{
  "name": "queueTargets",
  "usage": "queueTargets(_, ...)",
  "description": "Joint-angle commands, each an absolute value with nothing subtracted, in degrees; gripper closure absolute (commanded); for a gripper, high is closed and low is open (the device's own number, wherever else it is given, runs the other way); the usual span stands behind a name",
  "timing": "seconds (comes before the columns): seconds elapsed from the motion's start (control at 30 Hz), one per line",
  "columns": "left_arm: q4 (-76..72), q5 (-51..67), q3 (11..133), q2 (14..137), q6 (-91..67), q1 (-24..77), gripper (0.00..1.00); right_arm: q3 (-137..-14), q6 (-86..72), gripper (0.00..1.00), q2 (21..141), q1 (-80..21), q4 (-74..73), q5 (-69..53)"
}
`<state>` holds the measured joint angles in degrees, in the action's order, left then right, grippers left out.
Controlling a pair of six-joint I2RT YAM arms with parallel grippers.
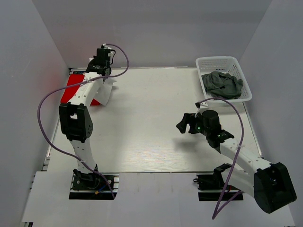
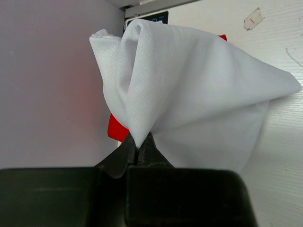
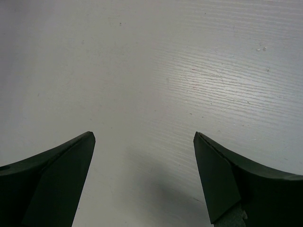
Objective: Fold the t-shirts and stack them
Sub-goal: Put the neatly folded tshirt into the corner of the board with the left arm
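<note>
My left gripper [image 1: 105, 72] is at the far left corner of the table, shut on a bunched fold of the white t-shirt [image 2: 189, 90], which hangs from it [image 1: 108, 92]. The red t-shirt [image 1: 75, 85] lies flat under and behind it, partly hidden by the arm; a red strip shows in the left wrist view [image 2: 117, 128]. The dark grey t-shirt [image 1: 221, 84] lies crumpled in the basket. My right gripper [image 1: 185, 124] is open and empty above the bare table at centre right; its wrist view [image 3: 144, 137] shows only table between the fingers.
The white lattice basket [image 1: 236, 64] stands at the far right corner. The grey side wall [image 2: 52, 80] is close to the left gripper. The table's far edge [image 1: 151, 68] runs along the back wall.
</note>
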<state>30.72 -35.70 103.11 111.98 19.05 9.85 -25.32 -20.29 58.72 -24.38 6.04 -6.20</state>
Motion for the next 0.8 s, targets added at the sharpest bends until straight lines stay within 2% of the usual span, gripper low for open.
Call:
queueTargets(0.0, 31.8, -35.5, 107.6, 107.1, 20.5, 9.4, 1.0, -26.2, -19.4, 0.1, 58.2, -24.3, 7.9, -7.1)
queueTargets(0.43, 31.7, -35.2, 108.6, 105.8, 23.9, 7.6, 1.0, -27.2, -19.5, 0.1, 59.5, -24.3, 6.7, -7.3)
queueTargets(0.77, 27.7, -38.6, 108.3, 112.8, 23.4, 3.2, 1.0, -30.2, -19.2, 0.1, 62.8, -24.2, 5.3, -7.3)
